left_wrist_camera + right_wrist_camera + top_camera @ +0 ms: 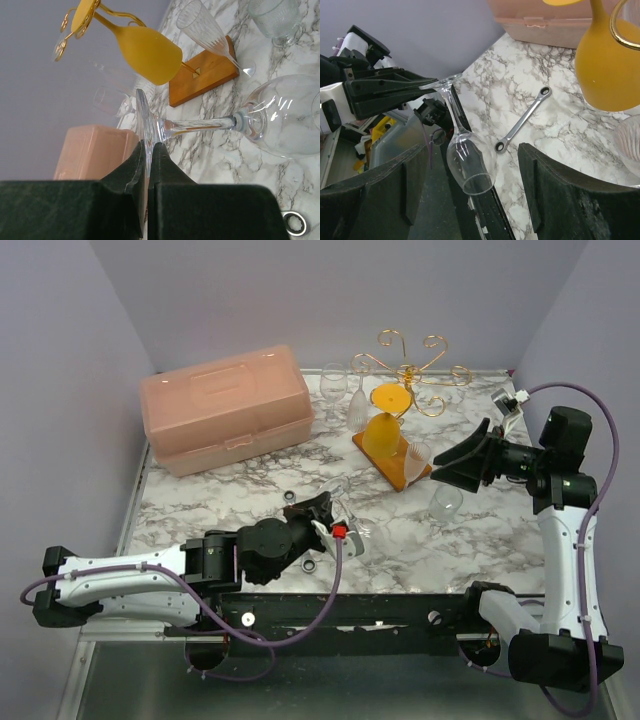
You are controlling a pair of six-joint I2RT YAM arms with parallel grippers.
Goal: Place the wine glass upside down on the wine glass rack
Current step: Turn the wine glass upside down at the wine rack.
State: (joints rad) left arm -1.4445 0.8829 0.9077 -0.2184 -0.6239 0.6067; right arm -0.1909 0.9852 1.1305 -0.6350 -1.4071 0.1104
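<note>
Found marble worktop (240, 495) enclosed by lilac walls (200, 300), wine glass rack (408, 375) by far edge, wine glass (235, 122) tipped sideways toward near edge, foot clamped in left gripper (149, 150), right gripper (455, 465) spread apart.

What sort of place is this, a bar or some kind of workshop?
Most likely a robot test booth, not a bar: left arm and right arm fixed at a marble-look table, plain lilac walls closing it in, and staged props like a pink case and a wrench.

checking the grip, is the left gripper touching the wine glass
Touching. The left wrist view shows the left gripper clamped on the foot of the wine glass.
</note>
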